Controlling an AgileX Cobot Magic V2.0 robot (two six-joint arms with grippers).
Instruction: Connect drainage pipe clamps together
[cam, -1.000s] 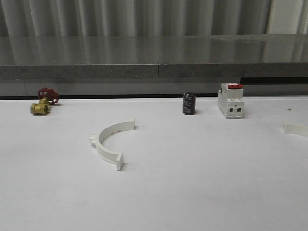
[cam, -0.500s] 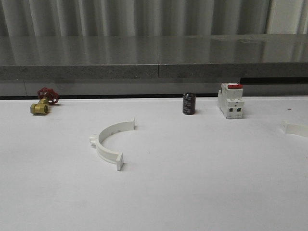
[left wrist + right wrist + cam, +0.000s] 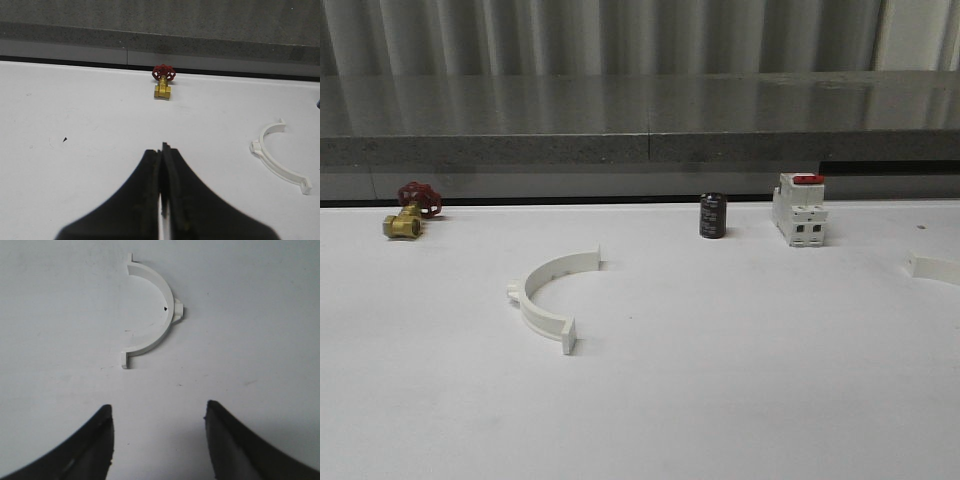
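Two grippers were in play: the right gripper [image 3: 157, 440] hung with its jaws spread wide and empty, poised above one clamp half [image 3: 150, 310] lying flat on the white table [image 3: 260, 340]. The left gripper [image 3: 162, 200] had its fingers pressed together, gripping nothing. The other clamp half [image 3: 552, 297] rested mid-table, well apart from its mate, and near the left gripper in the wrist view [image 3: 277, 155]. Judging by this, the approach for the first pickup was underway; next, the right gripper would need to descend and close on the arc.
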